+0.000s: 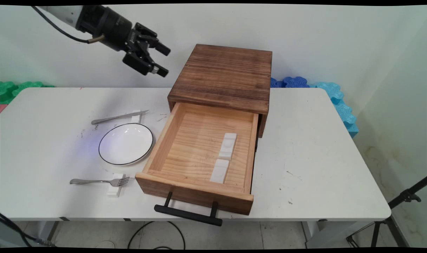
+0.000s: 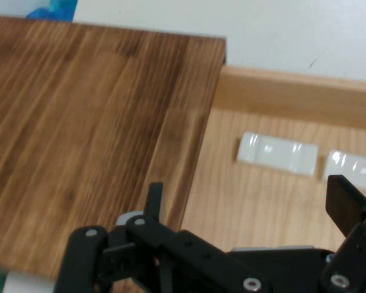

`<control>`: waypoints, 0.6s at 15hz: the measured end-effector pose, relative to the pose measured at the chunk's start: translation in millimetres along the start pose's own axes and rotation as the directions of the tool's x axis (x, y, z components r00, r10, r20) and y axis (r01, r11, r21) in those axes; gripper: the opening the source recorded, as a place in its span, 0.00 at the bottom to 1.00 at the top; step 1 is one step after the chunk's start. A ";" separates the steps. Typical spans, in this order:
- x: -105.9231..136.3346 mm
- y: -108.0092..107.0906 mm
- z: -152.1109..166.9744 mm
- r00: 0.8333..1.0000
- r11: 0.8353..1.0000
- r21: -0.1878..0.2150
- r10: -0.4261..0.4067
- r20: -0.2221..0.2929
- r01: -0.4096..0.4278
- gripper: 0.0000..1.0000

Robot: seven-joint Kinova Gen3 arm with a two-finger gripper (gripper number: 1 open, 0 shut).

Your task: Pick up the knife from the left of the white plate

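- Main view, nearest: black handle (image 1: pixel 187 215) of the drawer (image 1: pixel 194 196) juts over the desk's (image 1: pixel 322 158) near edge. Drawer is pulled fully out & open to the top.
- In the drawer: 2 white blocks (image 1: pixel 220 171) (image 1: pixel 228 146) lie end to end nr its right wall, small gap btwn them. Nothing else inside.
- Left of the drawer front: fork (image 1: pixel 99 181), tines on a small white rest (image 1: pixel 115 189), handle pointing left.
- Behind the fork: white plate (image 1: pixel 126 144) w/ dark rim, nothing on it, just beside the drawer's left wall.
- Behind the plate: knife (image 1: pixel 118 117), tip end propped on a 2nd white rest (image 1: pixel 136 115).
- Further back: dark wooden box (image 1: pixel 224 73) that houses the drawer; nothing on its top.
- Jaws: up in the air left of the box's top, well above the knife, spread apart & gripping nothing, touching nothing. Nearest thing is the box.
- Hand view: looks down past the box top (image 2: pixel 91 134) into the drawer. Both blocks show (image 2: pixel 277 154) (image 2: pixel 354 166).
- Desk: white, scuffed, a few dark specks. Right half bare.
- Room: pale wall behind. Green foam mats (image 1: pixel 13 89) at far left, blue ones (image 1: pixel 340 102) at far right. Tripod leg (image 1: pixel 403 200) at lower right, cables (image 1: pixel 157 235) on the floor under the desk.
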 end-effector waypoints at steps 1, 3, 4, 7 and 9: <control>-6.1 -4.9 -4.0 1.000 1.000 0.011 -0.002 0.015 0.002 1.00; -18.0 -13.9 -10.6 0.999 1.000 0.030 -0.006 0.043 0.005 1.00; -25.2 -18.7 -13.9 0.998 0.999 0.040 -0.009 0.060 0.007 1.00; -48.6 -30.9 -22.3 0.994 0.998 0.063 -0.018 0.110 0.011 1.00; -65.3 -38.1 -26.7 0.989 0.997 0.075 -0.023 0.144 0.012 1.00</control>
